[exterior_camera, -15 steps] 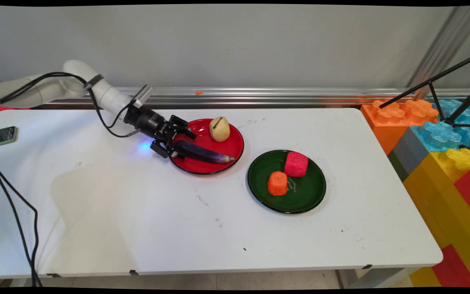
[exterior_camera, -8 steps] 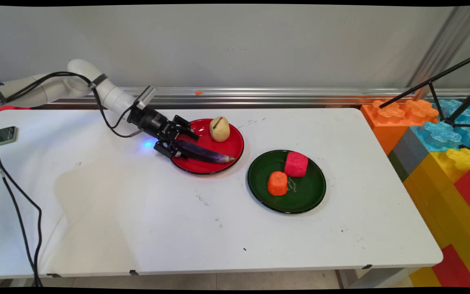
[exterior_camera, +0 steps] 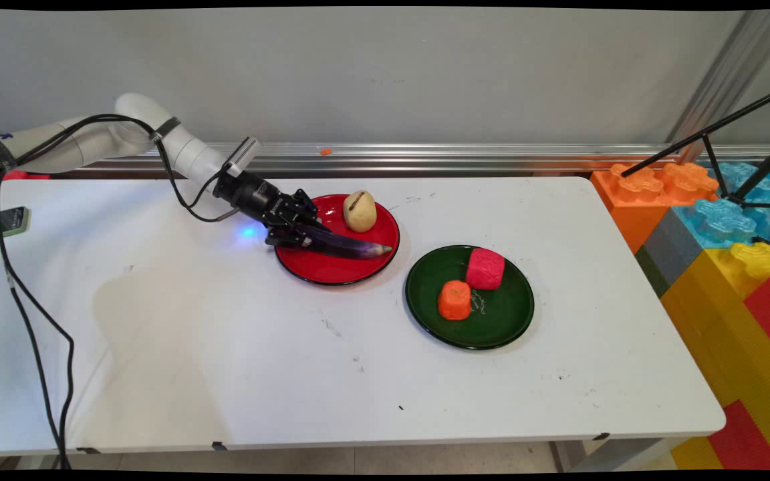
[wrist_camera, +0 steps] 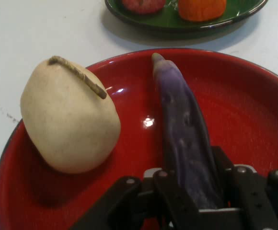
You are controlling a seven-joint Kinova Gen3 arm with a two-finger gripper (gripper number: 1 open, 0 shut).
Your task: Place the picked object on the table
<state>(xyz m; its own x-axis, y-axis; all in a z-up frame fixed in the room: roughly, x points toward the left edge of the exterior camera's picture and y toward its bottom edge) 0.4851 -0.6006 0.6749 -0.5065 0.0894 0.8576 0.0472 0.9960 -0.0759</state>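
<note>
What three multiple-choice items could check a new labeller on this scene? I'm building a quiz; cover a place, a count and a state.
1. Where does the potato lie?
A. on the red plate
B. on the green plate
C. on the bare table

2. How many things lie on the green plate?
A. one
B. two
C. three

3. What is the gripper doing?
A. hanging open above the table
B. shut on the potato
C. shut on the eggplant

Answers:
1 A, beside the eggplant in both views.
2 B, a pink block and an orange block.
3 C, fingers clamp its thick end.

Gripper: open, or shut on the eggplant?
Shut on the eggplant: the gripper clamps its thick end on both sides, over the red plate.
</note>
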